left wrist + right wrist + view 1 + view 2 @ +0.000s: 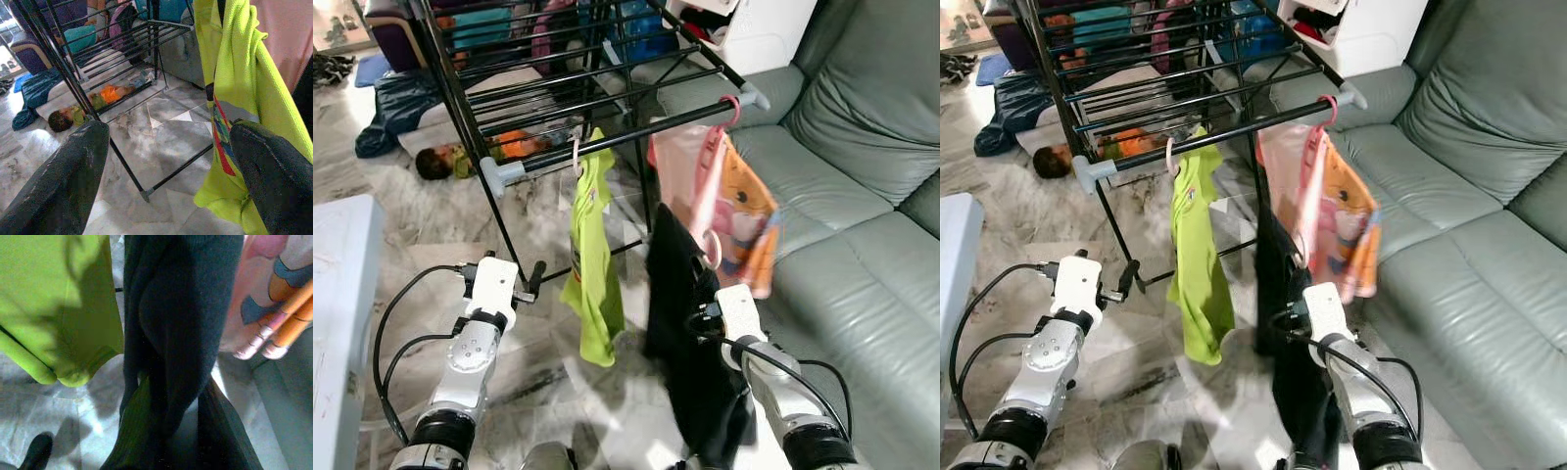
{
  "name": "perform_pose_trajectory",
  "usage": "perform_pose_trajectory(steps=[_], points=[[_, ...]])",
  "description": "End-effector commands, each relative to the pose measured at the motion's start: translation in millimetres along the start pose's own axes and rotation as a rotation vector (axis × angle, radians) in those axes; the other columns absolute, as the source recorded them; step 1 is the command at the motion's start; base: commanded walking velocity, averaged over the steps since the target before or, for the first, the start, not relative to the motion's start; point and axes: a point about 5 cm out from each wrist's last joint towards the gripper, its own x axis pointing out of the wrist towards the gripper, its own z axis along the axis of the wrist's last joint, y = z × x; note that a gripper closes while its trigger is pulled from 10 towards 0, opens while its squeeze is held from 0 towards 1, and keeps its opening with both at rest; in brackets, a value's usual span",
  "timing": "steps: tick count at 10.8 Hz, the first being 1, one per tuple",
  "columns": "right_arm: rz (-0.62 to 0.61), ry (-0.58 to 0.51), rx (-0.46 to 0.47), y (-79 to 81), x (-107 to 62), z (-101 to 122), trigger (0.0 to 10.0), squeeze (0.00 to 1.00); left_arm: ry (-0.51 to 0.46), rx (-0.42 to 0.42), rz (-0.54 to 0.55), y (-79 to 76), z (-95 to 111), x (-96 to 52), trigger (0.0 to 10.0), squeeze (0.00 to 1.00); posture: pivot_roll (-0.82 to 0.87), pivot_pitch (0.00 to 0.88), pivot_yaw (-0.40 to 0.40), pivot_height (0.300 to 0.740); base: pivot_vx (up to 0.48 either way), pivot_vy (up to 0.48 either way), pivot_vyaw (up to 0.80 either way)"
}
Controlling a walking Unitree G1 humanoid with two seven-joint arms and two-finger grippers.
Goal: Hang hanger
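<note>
A black drying rack's front bar (636, 135) carries a lime-green shirt (592, 264) on a pale hanger and a pink and orange garment (744, 211) on a pink hanger (729, 108). Between the two hangs a black garment (675, 294), its top a little below the bar. My right gripper (176, 387) is shut on this black cloth from below, and its fingers (129, 431) are partly hidden by the cloth. My left gripper (168, 142) is open and holds nothing, low and left of the green shirt (234, 73).
A grey sofa (862, 196) runs along the right, close to the rack. A white table edge (337, 294) is at my left. A child and a blue bundle (396, 108) lie on the marble floor behind the rack. A white cabinet (754, 29) stands at the back.
</note>
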Motion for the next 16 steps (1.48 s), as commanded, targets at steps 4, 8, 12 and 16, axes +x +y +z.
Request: perform_pose_trajectory(steps=[4, 8, 12, 16], points=[[-0.016, -0.079, -0.004, -1.9, 2.1, 18.9, 10.0, 0.0, 0.019, -0.001, -0.004, -2.0, -3.6, -1.5, 10.0, 0.0, -0.05, 0.0, 0.003, 0.74, 0.0, 0.0, 0.0], [0.192, 0.108, -0.152, 8.1, -6.1, -8.4, 10.0, 0.0, 0.042, -0.001, 0.013, -1.5, -6.3, -1.4, 10.0, 0.0, -0.05, 0.0, 0.0, 0.74, 0.0, 0.0, 0.0], [0.281, 0.105, -0.211, 8.3, -12.2, -7.2, 10.0, 0.0, 0.074, -0.007, 0.001, -4.7, -13.4, -5.6, 10.0, 0.0, -0.05, 0.0, -0.001, 0.74, 0.0, 0.0, 0.0], [0.35, 0.141, -0.257, 15.7, -16.3, -10.6, 10.0, 0.0, 0.101, -0.008, 0.007, -8.1, -16.8, -7.5, 10.0, 0.0, -0.05, 0.0, 0.004, 0.74, 0.0, 0.0, 0.8]])
